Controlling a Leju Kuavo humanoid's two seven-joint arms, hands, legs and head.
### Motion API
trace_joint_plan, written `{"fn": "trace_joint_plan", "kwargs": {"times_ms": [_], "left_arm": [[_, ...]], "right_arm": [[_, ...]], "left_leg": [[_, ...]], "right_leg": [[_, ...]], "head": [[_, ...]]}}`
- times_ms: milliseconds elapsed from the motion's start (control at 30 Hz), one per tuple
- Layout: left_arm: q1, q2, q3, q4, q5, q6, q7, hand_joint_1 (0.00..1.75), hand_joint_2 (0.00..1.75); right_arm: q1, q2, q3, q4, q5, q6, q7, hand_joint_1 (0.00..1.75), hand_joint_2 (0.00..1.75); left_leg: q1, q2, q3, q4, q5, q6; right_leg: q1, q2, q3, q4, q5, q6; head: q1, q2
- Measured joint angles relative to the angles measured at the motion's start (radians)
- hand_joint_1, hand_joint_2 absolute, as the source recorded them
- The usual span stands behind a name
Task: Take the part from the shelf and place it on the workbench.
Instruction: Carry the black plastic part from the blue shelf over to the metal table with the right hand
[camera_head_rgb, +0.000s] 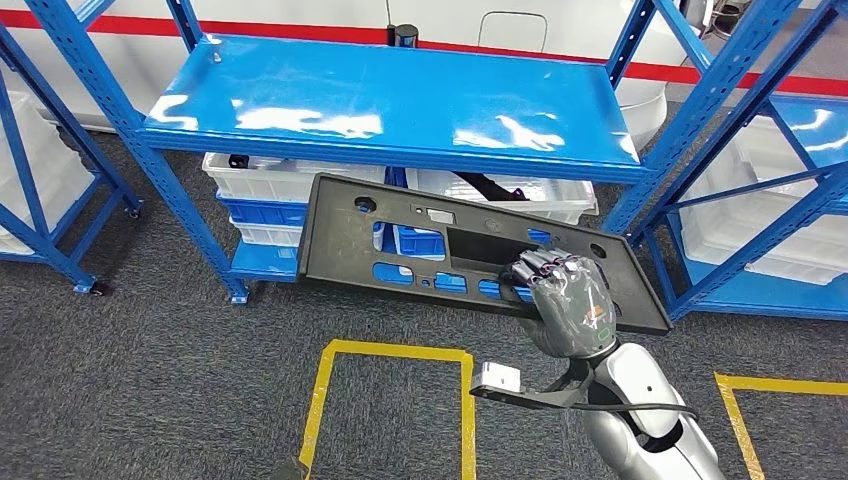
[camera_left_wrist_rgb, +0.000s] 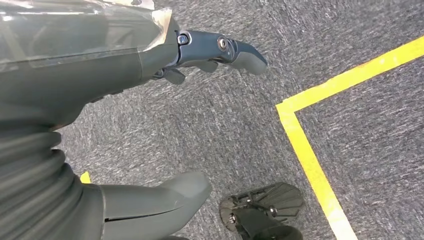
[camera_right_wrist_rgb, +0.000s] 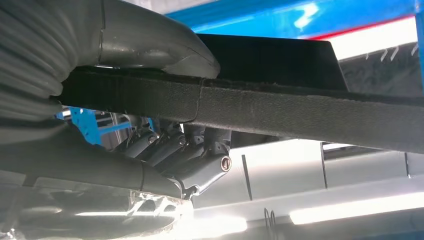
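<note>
The part is a long flat black panel (camera_head_rgb: 400, 235) with several cut-outs, held tilted in the air in front of the blue shelf (camera_head_rgb: 390, 105). My right hand (camera_head_rgb: 565, 295) grips its near edge toward the right end, fingers curled over the top. In the right wrist view the panel's dark edge (camera_right_wrist_rgb: 280, 107) runs across the picture, clamped between the thumb and the fingers (camera_right_wrist_rgb: 200, 150) of my right hand (camera_right_wrist_rgb: 145, 120). My left hand (camera_left_wrist_rgb: 150, 100) hangs over grey carpet with its fingers apart and nothing in it.
White and blue bins (camera_head_rgb: 270, 195) stand on the shelf's lower level behind the panel. More blue racks (camera_head_rgb: 760, 190) with white crates flank it on both sides. Yellow tape squares (camera_head_rgb: 395, 350) mark the grey carpet near my feet.
</note>
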Motion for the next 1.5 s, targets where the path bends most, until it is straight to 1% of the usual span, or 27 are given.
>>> {"fn": "trace_joint_plan", "kwargs": {"times_ms": [67, 300, 400, 433, 467, 500, 533, 567, 633, 700, 767, 800, 833, 867, 900, 967, 1000, 1033, 1100, 1167, 1233, 1300, 1333, 1367, 1400, 1467, 1500], "left_arm": [[0.000, -0.001, 0.000, 0.000, 0.001, 0.000, -0.001, 0.00, 1.75], [0.000, -0.001, 0.000, 0.000, 0.001, 0.000, -0.001, 0.00, 1.75], [-0.001, -0.003, 0.001, 0.000, 0.004, 0.000, -0.002, 0.00, 1.75], [0.000, -0.004, 0.002, 0.000, 0.006, 0.001, -0.004, 0.00, 1.75], [0.002, -0.004, 0.005, 0.000, 0.008, 0.002, -0.005, 0.00, 1.75], [0.003, -0.001, 0.009, 0.000, 0.009, 0.002, -0.007, 0.00, 1.75], [0.004, 0.001, 0.012, 0.000, 0.010, 0.002, -0.008, 0.00, 1.75], [0.004, 0.004, 0.015, 0.000, 0.011, 0.001, -0.008, 0.00, 1.75], [0.003, 0.002, 0.017, 0.000, 0.011, 0.004, -0.014, 0.00, 1.75], [0.001, 0.001, 0.017, 0.000, 0.011, 0.011, -0.029, 0.00, 1.75], [-0.001, 0.000, 0.017, -0.001, 0.013, 0.018, -0.041, 0.00, 1.75], [-0.001, 0.001, 0.017, -0.001, 0.014, 0.020, -0.044, 0.00, 1.75], [-0.001, 0.001, 0.017, -0.001, 0.016, 0.022, -0.045, 0.00, 1.75], [-0.001, 0.001, 0.017, -0.001, 0.018, 0.023, -0.046, 0.00, 1.75], [-0.001, 0.001, 0.017, -0.001, 0.019, 0.025, -0.046, 0.00, 1.75], [-0.001, -0.003, 0.017, 0.000, 0.019, 0.032, -0.046, 0.00, 1.75], [-0.002, -0.007, 0.017, 0.000, 0.020, 0.036, -0.046, 0.00, 1.75], [-0.003, -0.011, 0.017, -0.001, 0.020, 0.039, -0.046, 0.00, 1.75], [-0.004, -0.017, 0.017, -0.001, 0.021, 0.041, -0.047, 0.00, 1.75], [-0.003, -0.018, 0.017, 0.000, 0.021, 0.042, -0.047, 0.00, 1.75], [-0.002, -0.014, 0.017, 0.000, 0.022, 0.043, -0.046, 0.00, 1.75], [-0.001, -0.008, 0.017, 0.000, 0.022, 0.043, -0.045, 0.00, 1.75], [0.000, -0.005, 0.017, 0.000, 0.022, 0.043, -0.044, 0.00, 1.75], [0.001, -0.003, 0.017, 0.000, 0.022, 0.043, -0.044, 0.00, 1.75], [0.001, -0.001, 0.017, 0.000, 0.022, 0.043, -0.043, 0.00, 1.75], [0.001, 0.001, 0.017, 0.000, 0.023, 0.043, -0.043, 0.00, 1.75], [0.001, 0.001, 0.018, 0.000, 0.023, 0.043, -0.043, 0.00, 1.75]], "right_arm": [[-0.006, 0.000, 0.000, 0.001, -0.002, 0.000, -0.001, 1.50, 1.75], [-0.007, 0.000, 0.000, 0.001, -0.002, 0.000, -0.002, 1.50, 1.75], [-0.016, 0.002, 0.001, 0.004, -0.008, 0.000, -0.006, 1.50, 1.75], [-0.020, 0.003, 0.003, 0.009, -0.011, 0.000, -0.010, 1.50, 1.75], [-0.025, 0.007, 0.004, 0.018, -0.014, 0.000, -0.013, 1.50, 1.75], [-0.030, 0.016, 0.009, 0.033, -0.015, 0.000, -0.014, 1.50, 1.75], [-0.039, 0.028, 0.014, 0.051, -0.016, 0.002, -0.014, 1.50, 1.75], [-0.047, 0.039, 0.019, 0.067, -0.015, 0.003, -0.012, 1.50, 1.75], [-0.059, 0.050, 0.024, 0.085, -0.016, 0.005, -0.010, 1.50, 1.75], [-0.068, 0.052, 0.024, 0.091, -0.021, 0.005, -0.011, 1.50, 1.75], [-0.075, 0.054, 0.025, 0.097, -0.024, 0.005, -0.012, 1.50, 1.75], [-0.077, 0.055, 0.026, 0.100, -0.024, 0.005, -0.012, 1.50, 1.75], [-0.077, 0.055, 0.027, 0.103, -0.025, 0.005, -0.012, 1.50, 1.75], [-0.077, 0.056, 0.028, 0.106, -0.025, 0.005, -0.012, 1.50, 1.75], [-0.078, 0.056, 0.029, 0.109, -0.025, 0.005, -0.012, 1.50, 1.75], [-0.086, 0.059, 0.029, 0.112, -0.025, 0.004, -0.013, 1.50, 1.75], [-0.093, 0.061, 0.028, 0.112, -0.025, 0.003, -0.014, 1.50, 1.75], [-0.101, 0.063, 0.028, 0.113, -0.026, 0.002, -0.015, 1.50, 1.75], [-0.110, 0.068, 0.029, 0.114, -0.028, 0.000, -0.018, 1.50, 1.75], [-0.112, 0.073, 0.030, 0.117, -0.032, -0.003, -0.023, 1.50, 1.75], [-0.115, 0.080, 0.030, 0.120, -0.039, -0.007, -0.025, 1.50, 1.75], [-0.115, 0.087, 0.032, 0.125, -0.044, -0.008, -0.028, 1.50, 1.75], [-0.113, 0.090, 0.034, 0.128, -0.046, -0.008, -0.029, 1.50, 1.75], [-0.110, 0.092, 0.036, 0.131, -0.046, -0.008, -0.030, 1.50, 1.75], [-0.109, 0.094, 0.038, 0.133, -0.047, -0.008, -0.031, 1.50, 1.75], [-0.108, 0.095, 0.039, 0.136, -0.048, -0.008, -0.031, 1.50, 1.75], [-0.108, 0.096, 0.039, 0.137, -0.048, -0.008, -0.031, 1.50, 1.75]], "left_leg": [[0.000, 0.000, -0.002, -0.003, 0.006, -0.006], [0.001, 0.000, -0.003, -0.003, 0.007, -0.007], [0.004, 0.003, -0.006, -0.012, 0.020, -0.016], [0.005, 0.005, -0.007, -0.018, 0.026, -0.023], [0.001, 0.006, -0.024, 0.018, -0.004, -0.025], [-0.005, 0.004, -0.038, 0.080, -0.049, -0.025], [-0.012, 0.001, -0.018, 0.089, -0.077, -0.017], [-0.020, -0.003, 0.003, 0.100, -0.106, -0.007], [-0.023, -0.007, 0.071, 0.015, -0.080, 0.014], [-0.022, -0.007, 0.064, 0.014, -0.072, 0.026], [-0.022, -0.006, 0.053, 0.014, -0.064, 0.033], [-0.022, -0.005, 0.047, 0.014, -0.061, 0.034], [-0.022, -0.005, 0.043, 0.014, -0.057, 0.034], [-0.023, -0.005, 0.041, 0.013, -0.054, 0.033], [-0.026, -0.005, 0.039, 0.012, -0.051, 0.033], [-0.029, -0.005, 0.040, 0.006, -0.042, 0.031], [-0.028, -0.004, 0.038, 0.003, -0.037, 0.028], [-0.025, -0.003, 0.036, 0.000, -0.032, 0.023], [-0.022, -0.002, 0.034, -0.006, -0.023, 0.011], [-0.025, -0.001, 0.029, 0.004, -0.030, 0.005], [-0.028, -0.001, -0.007, 0.082, -0.083, 0.002], [-0.028, -0.002, -0.064, 0.210, -0.151, -0.007], [-0.028, -0.002, -0.082, 0.252, -0.166, -0.013], [-0.026, -0.001, -0.082, 0.260, -0.162, -0.019], [-0.022, 0.000, -0.061, 0.228, -0.141, -0.025], [-0.012, 0.000, 0.009, 0.109, -0.093, -0.039], [-0.009, -0.002, 0.034, 0.062, -0.079, -0.039]], "right_leg": [[0.002, 0.000, 0.016, -0.027, 0.001, -0.002], [0.003, 0.000, 0.014, -0.027, 0.001, -0.002], [0.010, 0.002, 0.003, -0.019, 0.008, -0.002], [0.004, 0.001, 0.001, -0.023, 0.022, -0.006], [0.003, 0.000, -0.009, -0.027, 0.040, -0.015], [0.004, -0.003, -0.031, -0.027, 0.063, -0.025], [0.010, -0.004, -0.061, -0.019, 0.089, -0.030], [0.023, -0.005, -0.094, -0.002, 0.104, -0.032], [0.031, -0.003, -0.136, 0.030, 0.113, -0.021], [0.022, -0.001, -0.171, 0.098, 0.074, -0.015], [0.013, 0.000, -0.232, 0.245, 0.007, -0.009], [0.010, 0.000, -0.257, 0.311, -0.018, -0.005], [0.009, 0.000, -0.267, 0.347, -0.032, -0.002], [0.008, 0.000, -0.254, 0.339, -0.029, 0.001], [0.011, 0.001, -0.219, 0.286, -0.013, 0.000], [0.026, 0.002, -0.118, 0.119, 0.029, -0.020], [0.034, 0.003, -0.078, 0.052, 0.044, -0.032], [0.041, 0.004, -0.057, 0.014, 0.051, -0.041], [0.047, 0.006, -0.051, -0.006, 0.058, -0.046], [0.029, 0.003, -0.040, -0.032, 0.077, -0.049], [0.010, -0.002, -0.034, -0.047, 0.093, -0.054], [0.014, -0.004, -0.045, -0.038, 0.095, -0.058], [0.015, -0.004, -0.051, -0.032, 0.095, -0.058], [0.015, -0.003, -0.056, -0.026, 0.094, -0.057], [0.013, -0.003, -0.062, -0.019, 0.093, -0.056], [0.013, -0.001, -0.075, 0.003, 0.086, -0.046], [0.017, 0.000, -0.084, 0.017, 0.081, -0.040]], "head": [[0.000, 0.000], [0.000, 0.000], [0.000, 0.000], [-0.002, 0.000], [-0.005, 0.000], [-0.007, 0.000], [-0.008, 0.000], [-0.007, 0.000], [-0.004, 0.000], [-0.003, 0.000], [-0.001, 0.000], [-0.002, 0.000], [-0.002, 0.000], [-0.002, 0.000], [-0.002, 0.000], [-0.004, 0.000], [-0.005, 0.000], [-0.006, 0.000], [-0.003, 0.000], [-0.003, 0.000], [-0.007, 0.000], [-0.008, 0.000], [-0.008, 0.000], [-0.008, 0.000], [-0.008, 0.000], [-0.009, 0.000], [-0.010, 0.000]]}}
